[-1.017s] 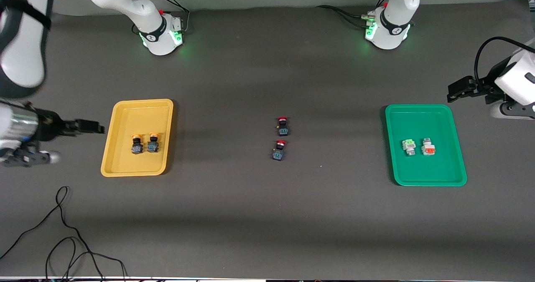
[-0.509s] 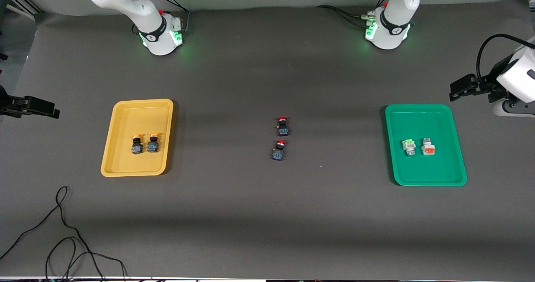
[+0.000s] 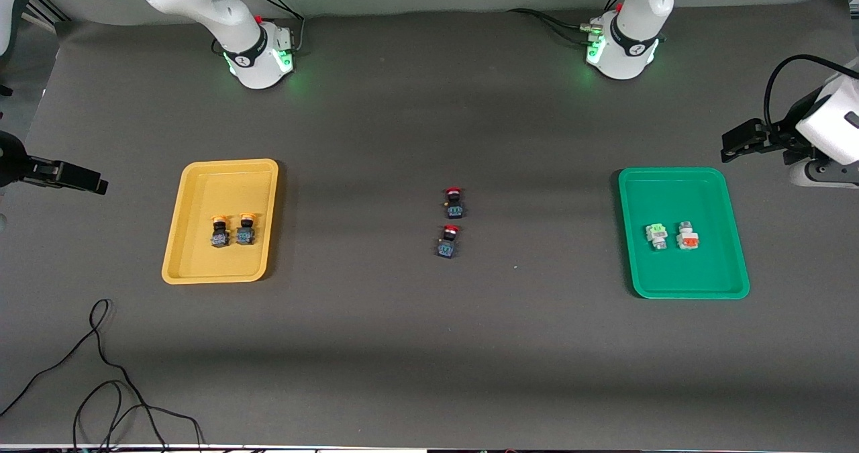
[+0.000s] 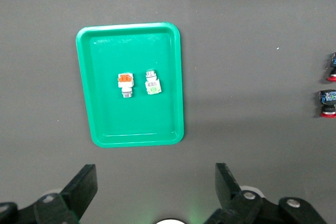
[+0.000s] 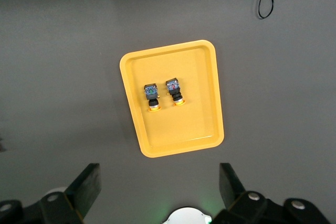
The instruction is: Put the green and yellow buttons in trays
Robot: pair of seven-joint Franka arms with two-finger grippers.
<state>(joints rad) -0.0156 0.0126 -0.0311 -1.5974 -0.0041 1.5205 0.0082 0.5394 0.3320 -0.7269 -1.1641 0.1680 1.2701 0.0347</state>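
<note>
2 black-bodied push buttons with yellow-orange caps [image 3: 231, 230] lie side by side in the mustard yellow plastic tray [image 3: 194, 265]. In the bright green plastic tray [image 3: 735, 265], toward the left arm's end of the table, lies the small whitish-grey button with a pale green end [image 3: 655, 233], just beside a whitish-grey button with an orange end [image 3: 687, 237]. Both trays look filled, so the sorting seems done.

The right gripper [image 5: 157, 184] hangs high over the table near the yellow tray, fingers spread wide and empty. The left gripper [image 4: 155, 190] hangs likewise near the green tray, also wide and empty. Both arms wait.

The risk now is a needless reach: 2 black-bodied buttons with red caps [image 3: 451, 221], well apart from the green tray toward the table's middle, could be mistaken for task pieces. The orange-ended button may also be a stray.

The table [image 3: 429, 359] is covered in dark grey matte sheet. A thin black cable [image 3: 100, 372] loops well apart from the green tray, at the right arm's end.
</note>
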